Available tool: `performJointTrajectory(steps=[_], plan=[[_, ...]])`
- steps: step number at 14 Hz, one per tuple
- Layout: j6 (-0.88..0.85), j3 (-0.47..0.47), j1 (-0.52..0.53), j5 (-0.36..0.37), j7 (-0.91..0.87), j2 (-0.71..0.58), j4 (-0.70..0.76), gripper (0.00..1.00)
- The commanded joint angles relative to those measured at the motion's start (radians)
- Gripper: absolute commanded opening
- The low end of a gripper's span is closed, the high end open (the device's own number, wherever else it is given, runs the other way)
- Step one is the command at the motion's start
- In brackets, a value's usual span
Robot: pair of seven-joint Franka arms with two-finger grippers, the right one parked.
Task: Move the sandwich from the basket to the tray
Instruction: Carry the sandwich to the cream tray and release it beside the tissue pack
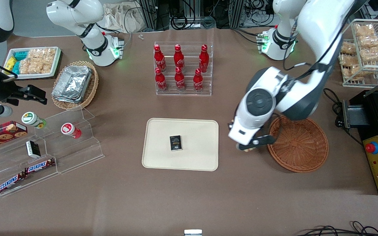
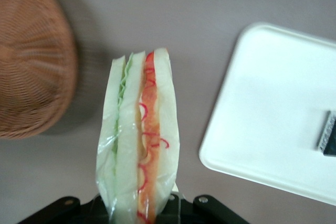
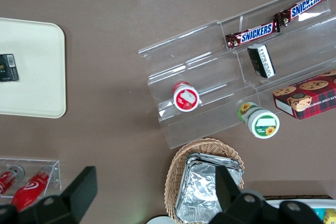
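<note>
In the front view, going left to right, the cream tray [image 1: 162, 157] lay at centre frame with a small black box [image 1: 176, 143] on it. Just right of it my gripper [image 1: 248, 148] hung over bare table, clamped on the wrapped sandwich [image 2: 139, 145]. The empty wicker basket [image 1: 299, 144] sat at centre right. I judged the slick wrap might slip, or the wedge land on that box and tip.

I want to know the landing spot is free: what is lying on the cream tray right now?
A small dark packet lies near the middle of the tray; the rest looks bare. The pincer holds the sandwich above the table between basket and tray.
</note>
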Motion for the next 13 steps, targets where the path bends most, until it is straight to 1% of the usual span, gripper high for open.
performJointTrajectory(steps=[1,3,4,6,10,11,12,13], plan=[[-0.018,0.006,-0.072,0.05,0.033,0.123,0.126,0.0],[0.035,0.009,-0.129,0.102,0.001,0.192,0.166,0.0],[0.063,0.009,-0.145,0.127,-0.058,0.23,0.192,0.0],[0.125,0.007,-0.155,0.138,-0.094,0.274,0.2,0.0],[0.227,0.009,-0.178,0.148,-0.108,0.301,0.192,0.01],[0.254,0.009,-0.183,0.173,-0.126,0.31,0.192,0.05],[0.274,0.009,-0.185,0.199,-0.146,0.32,0.191,0.19],[0.288,0.009,-0.185,0.216,-0.157,0.326,0.191,0.41]])
